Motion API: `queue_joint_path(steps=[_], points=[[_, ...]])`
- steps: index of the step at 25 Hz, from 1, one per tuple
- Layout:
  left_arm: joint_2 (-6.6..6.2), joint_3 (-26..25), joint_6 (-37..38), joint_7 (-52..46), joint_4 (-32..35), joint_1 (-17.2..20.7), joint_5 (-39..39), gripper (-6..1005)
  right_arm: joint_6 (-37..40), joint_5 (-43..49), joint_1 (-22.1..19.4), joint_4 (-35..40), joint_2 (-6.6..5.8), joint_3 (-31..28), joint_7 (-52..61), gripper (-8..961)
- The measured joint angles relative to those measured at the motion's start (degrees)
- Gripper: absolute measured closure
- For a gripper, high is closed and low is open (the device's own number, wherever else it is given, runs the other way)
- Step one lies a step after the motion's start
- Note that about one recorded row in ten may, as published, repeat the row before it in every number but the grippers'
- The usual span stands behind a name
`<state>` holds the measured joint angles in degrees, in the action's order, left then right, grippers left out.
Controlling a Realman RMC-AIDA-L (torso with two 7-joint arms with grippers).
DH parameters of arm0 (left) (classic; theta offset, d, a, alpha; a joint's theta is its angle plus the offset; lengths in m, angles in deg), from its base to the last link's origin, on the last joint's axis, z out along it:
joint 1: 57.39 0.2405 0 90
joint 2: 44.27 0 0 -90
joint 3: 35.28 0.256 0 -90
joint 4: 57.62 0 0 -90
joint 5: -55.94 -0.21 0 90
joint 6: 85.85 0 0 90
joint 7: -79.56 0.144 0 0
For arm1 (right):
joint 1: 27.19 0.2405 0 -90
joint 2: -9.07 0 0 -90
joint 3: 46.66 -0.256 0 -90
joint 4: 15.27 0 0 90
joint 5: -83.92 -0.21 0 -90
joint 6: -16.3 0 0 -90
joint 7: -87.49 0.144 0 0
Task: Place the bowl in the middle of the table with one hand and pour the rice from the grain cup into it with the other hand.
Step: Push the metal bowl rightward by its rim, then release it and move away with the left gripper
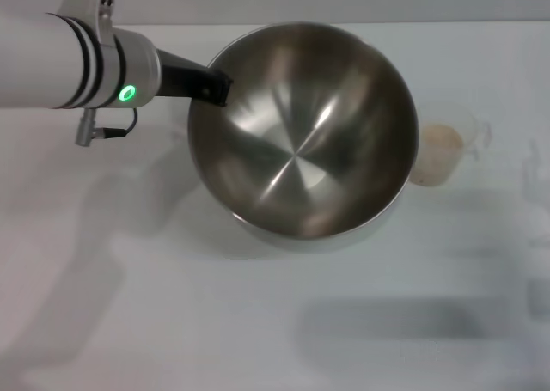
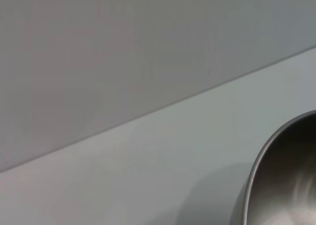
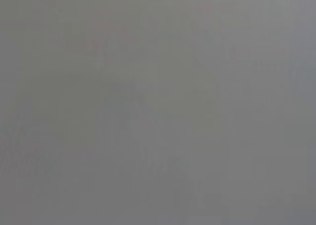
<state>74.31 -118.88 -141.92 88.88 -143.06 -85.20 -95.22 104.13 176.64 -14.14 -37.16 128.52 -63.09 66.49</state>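
Observation:
The shiny steel bowl [image 1: 301, 133] fills the middle of the head view, tilted, with its shadow on the white table [image 1: 129, 305] below it. My left gripper [image 1: 211, 85] reaches in from the upper left, its black fingers shut on the bowl's far-left rim. The left wrist view shows only an arc of the bowl's rim [image 2: 261, 170]. Just right of the bowl stands the clear grain cup [image 1: 449, 164], upright, holding pale rice [image 1: 440, 140]. The bowl's edge hides part of the cup. My right gripper is out of view; its wrist view shows only plain grey.
The table's far edge [image 2: 163, 104] meets a grey wall behind the bowl. A wide blurred shadow [image 1: 387, 322] lies on the tabletop at the front right.

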Motion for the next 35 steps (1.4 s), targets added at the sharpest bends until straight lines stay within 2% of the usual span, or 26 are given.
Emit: queue_joint_path(steps=[4, 14, 31, 35], points=[[-0.01, 1.7, 5.6, 0.0, 2.6, 0.6, 0.2, 979, 0.3, 0.0, -0.3, 0.0, 0.0, 0.0, 0.0, 531], [-0.1, 1.9, 10.4, 0.0, 9.2, -0.7, 2.2, 977, 0.5, 0.0, 0.1, 0.1, 0.0, 0.0, 0.0, 531], [-0.01, 2.6, 14.8, 1.2, 10.8, -0.6, 2.5, 973, 0.5, 0.0, 0.1, 0.6, 0.0, 0.0, 0.0, 532], [-0.01, 3.2, 16.2, 1.2, 10.8, -0.2, 2.5, 877, 0.5, 0.0, 0.2, 0.7, 0.0, 0.0, 0.0, 532]])
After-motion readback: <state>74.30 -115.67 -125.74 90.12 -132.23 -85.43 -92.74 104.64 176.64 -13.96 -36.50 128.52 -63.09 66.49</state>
